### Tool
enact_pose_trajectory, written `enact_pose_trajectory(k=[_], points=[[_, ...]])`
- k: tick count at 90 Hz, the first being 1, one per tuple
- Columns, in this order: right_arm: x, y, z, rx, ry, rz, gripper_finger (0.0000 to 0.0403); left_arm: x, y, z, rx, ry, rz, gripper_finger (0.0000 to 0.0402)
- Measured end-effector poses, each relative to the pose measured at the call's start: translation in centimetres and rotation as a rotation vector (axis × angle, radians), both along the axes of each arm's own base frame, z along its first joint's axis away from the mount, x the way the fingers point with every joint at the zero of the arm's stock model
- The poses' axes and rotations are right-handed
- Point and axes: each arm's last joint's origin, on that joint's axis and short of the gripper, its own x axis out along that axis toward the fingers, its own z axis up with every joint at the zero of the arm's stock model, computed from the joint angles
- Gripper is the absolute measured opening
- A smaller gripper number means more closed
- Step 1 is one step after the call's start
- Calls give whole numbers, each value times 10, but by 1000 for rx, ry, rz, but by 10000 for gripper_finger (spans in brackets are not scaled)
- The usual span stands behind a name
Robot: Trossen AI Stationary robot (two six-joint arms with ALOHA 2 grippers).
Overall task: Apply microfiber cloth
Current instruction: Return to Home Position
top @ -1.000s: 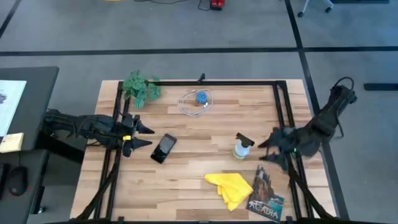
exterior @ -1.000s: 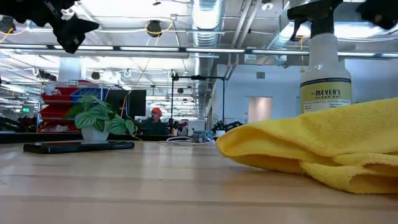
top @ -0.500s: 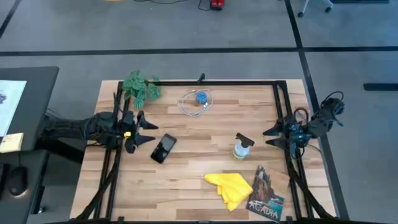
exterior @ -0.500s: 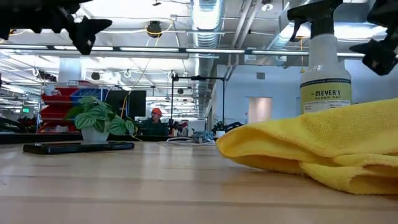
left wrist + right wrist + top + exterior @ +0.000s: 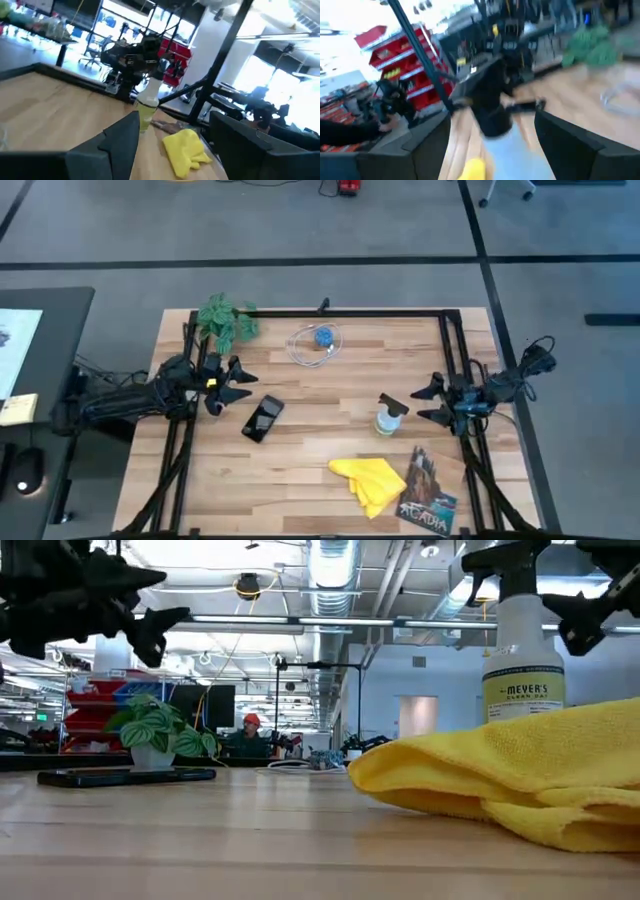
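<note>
Left arm: reaches in low and nearly level across the table's left edge, forearm pointing toward the table's middle.
Left gripper: sits just inside the left edge, above the wood, beside the black phone; its two fingers are spread wide with nothing between them.
Right arm: folded at the table's right edge, wrist turned inward.
Right gripper: just inside the right edge, aimed at the spray bottle but apart from it; fingers parted, holding nothing.
Cloth, place: the microfiber cloth lies on the wood near the long edge opposite the plant, toward the right corner, clear of both grippers.
Cloth, lie: crumpled and folded on itself; its long axis runs slantwise, one end toward the table's middle, the other toward that right corner.
Cloth, neighbours: just beside the dark booklet; the spray bottle stands near it, further in from the edge.
</note>
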Motion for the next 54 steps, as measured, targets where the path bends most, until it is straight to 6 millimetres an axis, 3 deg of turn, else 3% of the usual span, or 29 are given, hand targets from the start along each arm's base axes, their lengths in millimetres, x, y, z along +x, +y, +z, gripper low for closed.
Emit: enact_pose_trajectory(k=[8, 28, 54], points=[[4, -2, -7, -27, -81, 4, 274, 0, -1, 0, 33, -3, -16, 217], [9, -15, -7, -56, -90, 22, 274, -2, 3, -4, 67, 25, -21, 217], [13, -29, -24, -84, 91, -65, 274, -8, 19, -10, 115, 77, 90, 216]])
